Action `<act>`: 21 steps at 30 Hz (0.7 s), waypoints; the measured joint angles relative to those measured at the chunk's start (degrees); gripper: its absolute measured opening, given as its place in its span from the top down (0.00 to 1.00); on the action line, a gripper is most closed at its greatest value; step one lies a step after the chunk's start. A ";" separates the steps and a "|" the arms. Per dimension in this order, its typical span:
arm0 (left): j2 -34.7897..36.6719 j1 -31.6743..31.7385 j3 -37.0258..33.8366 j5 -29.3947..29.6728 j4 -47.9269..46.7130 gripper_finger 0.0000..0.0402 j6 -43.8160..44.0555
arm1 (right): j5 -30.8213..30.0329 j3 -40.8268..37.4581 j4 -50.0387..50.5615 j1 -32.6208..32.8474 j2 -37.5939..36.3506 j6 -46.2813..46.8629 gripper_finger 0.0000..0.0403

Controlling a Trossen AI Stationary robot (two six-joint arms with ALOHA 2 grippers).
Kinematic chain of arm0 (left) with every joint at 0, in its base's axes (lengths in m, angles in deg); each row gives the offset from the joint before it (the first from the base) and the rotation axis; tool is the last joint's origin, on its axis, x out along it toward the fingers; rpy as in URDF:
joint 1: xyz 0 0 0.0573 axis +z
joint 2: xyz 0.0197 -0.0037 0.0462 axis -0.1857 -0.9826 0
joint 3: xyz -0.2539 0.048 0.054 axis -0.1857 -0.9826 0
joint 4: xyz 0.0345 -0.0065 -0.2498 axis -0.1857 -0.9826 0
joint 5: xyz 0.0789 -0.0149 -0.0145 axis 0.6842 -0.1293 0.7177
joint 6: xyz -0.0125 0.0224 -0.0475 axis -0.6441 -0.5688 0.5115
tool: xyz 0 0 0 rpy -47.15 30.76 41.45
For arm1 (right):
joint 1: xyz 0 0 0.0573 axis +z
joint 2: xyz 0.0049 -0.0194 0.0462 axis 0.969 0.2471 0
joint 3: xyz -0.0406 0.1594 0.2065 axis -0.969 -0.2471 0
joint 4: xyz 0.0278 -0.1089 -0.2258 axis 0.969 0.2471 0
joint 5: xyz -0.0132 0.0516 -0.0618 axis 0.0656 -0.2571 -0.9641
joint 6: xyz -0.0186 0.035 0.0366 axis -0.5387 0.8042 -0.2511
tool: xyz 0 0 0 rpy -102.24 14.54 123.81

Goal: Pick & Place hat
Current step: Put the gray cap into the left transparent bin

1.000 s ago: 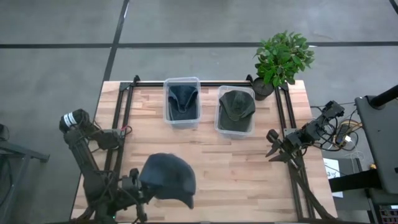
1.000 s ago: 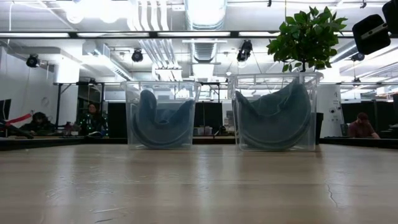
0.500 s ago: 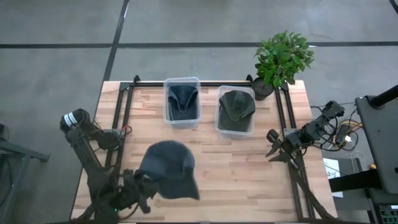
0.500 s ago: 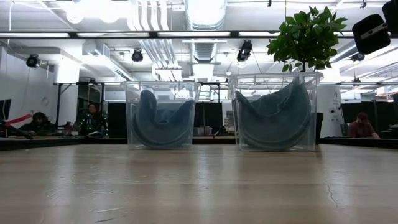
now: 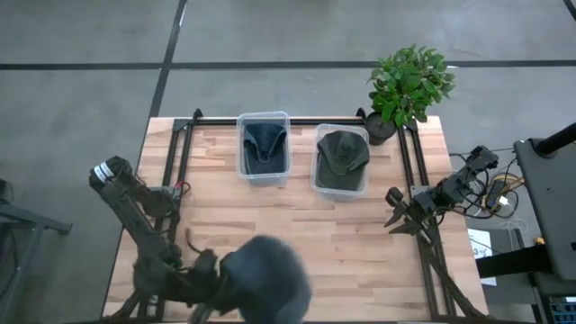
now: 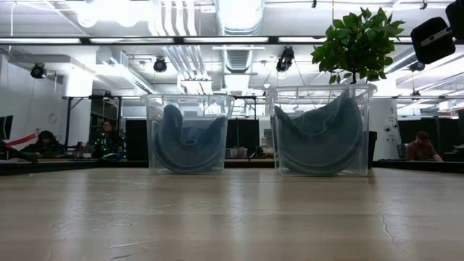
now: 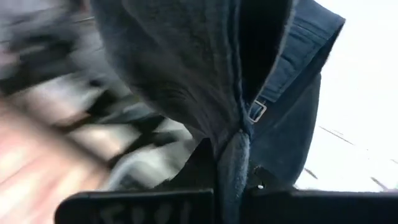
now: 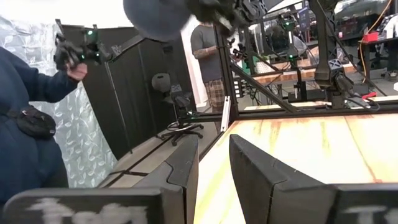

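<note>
A dark grey-blue hat (image 5: 265, 281) hangs above the table's near edge, left of the middle, with my left gripper (image 5: 214, 275) shut on it. The left wrist view shows the hat's (image 7: 186, 74) hollow inside and a small strap buckle (image 7: 258, 111). The right wrist view shows the hat (image 8: 158, 15) high and far off. Two other hats lie in clear bins (image 5: 264, 147) (image 5: 342, 162) at the far side. My right gripper (image 8: 214, 165) waits open at the table's right edge (image 5: 400, 216), apart from everything. My left gripper pinches a bunched fold of the hat's rear edge (image 7: 235, 155) between its two fingers, just below the strap buckle. The fingers come at it about level, from the table's left side. The hat is lifted clear of the table and stands out beyond the fingers toward the right.
A potted plant (image 5: 409, 85) stands at the far right corner beside the right bin. Black rails (image 5: 180, 171) (image 5: 409, 171) run along both table sides. A person in dark blue (image 8: 28, 118) stands beyond the table. Bare wood (image 5: 351, 252) lies between the bins and the near edge.
My left gripper has risen and swung toward the table's right, rolling at the wrist, still shut on the hat. The hat has gone up and rightward with it and has turned about, so the brim no longer shows from above.
</note>
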 joint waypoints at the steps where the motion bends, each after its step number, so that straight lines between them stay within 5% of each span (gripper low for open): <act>1: -0.10 -0.02 0.00 -4.26 4.91 0.99 -6.14 | 0.00 0.00 0.02 0.00 0.00 -0.04 0.79; 5: -0.24 -0.05 0.00 -16.25 16.66 0.99 -22.86 | 0.00 -0.04 0.02 0.00 0.00 -0.06 0.79; 10: -0.66 0.13 -0.02 -11.62 15.66 0.99 -22.44 | 0.02 -0.07 0.02 0.00 0.00 -0.03 0.79; 16: -0.91 0.46 -0.03 11.81 0.69 0.99 -0.27 | 0.00 -0.07 0.02 -0.02 0.00 0.25 0.79; 21: -1.00 1.49 -0.07 17.49 -19.19 0.99 26.38 | 0.02 -0.07 0.00 -0.02 0.00 0.69 0.79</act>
